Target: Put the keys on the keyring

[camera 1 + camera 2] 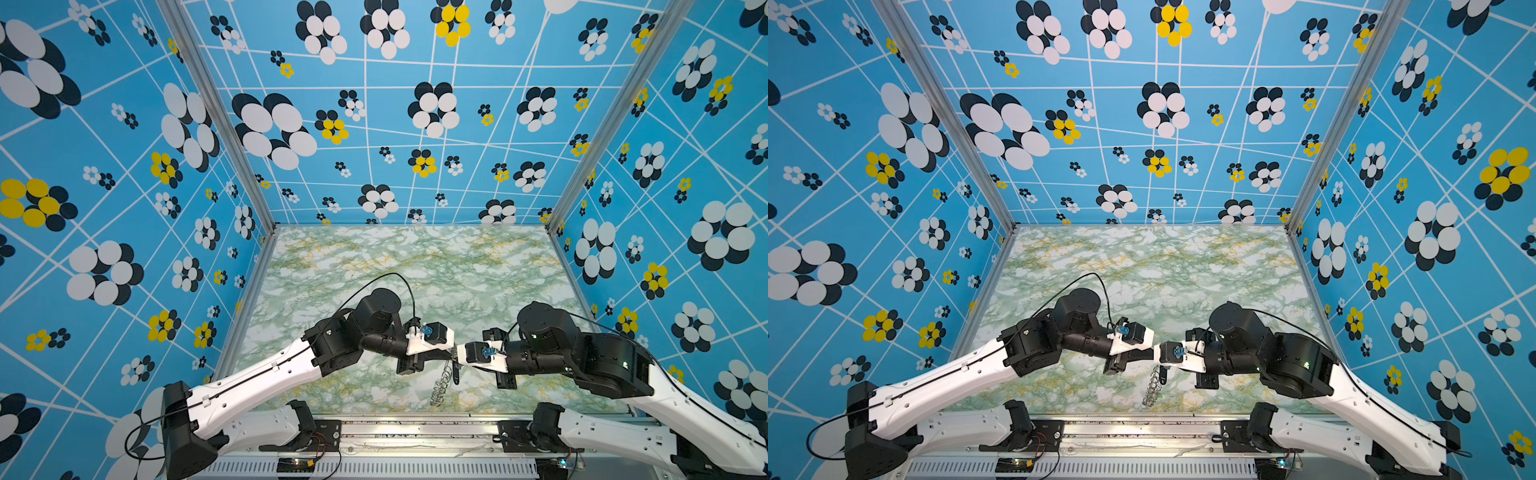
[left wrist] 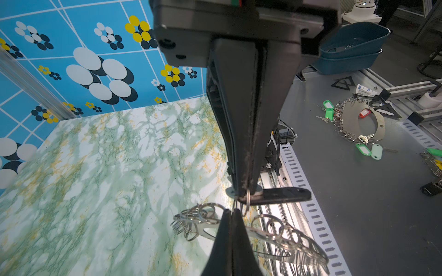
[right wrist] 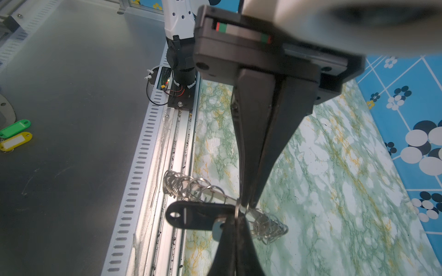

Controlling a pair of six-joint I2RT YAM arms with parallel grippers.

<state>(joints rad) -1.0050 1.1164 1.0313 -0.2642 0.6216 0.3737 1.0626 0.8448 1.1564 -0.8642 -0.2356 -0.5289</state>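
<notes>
- Step in hand: threading one key (image 2: 282,194) onto a loop of the keyring (image 2: 196,218); judged mid-way, not yet seated
- Left gripper (image 2: 242,191): pressed together, pinching a rim loop
- Right gripper (image 3: 245,203): pressed together on the key, tip to tip with the left
- Keyring: hangs edge-on from the tips over the table (image 1: 415,270), near its front; flat grey metal disc, rim crowded with thin wire loops
- Tag (image 3: 198,215): oblong, matte black plastic, eyelet at one end
- Next move: calls for a small, steady twist along the springy coil
</notes>
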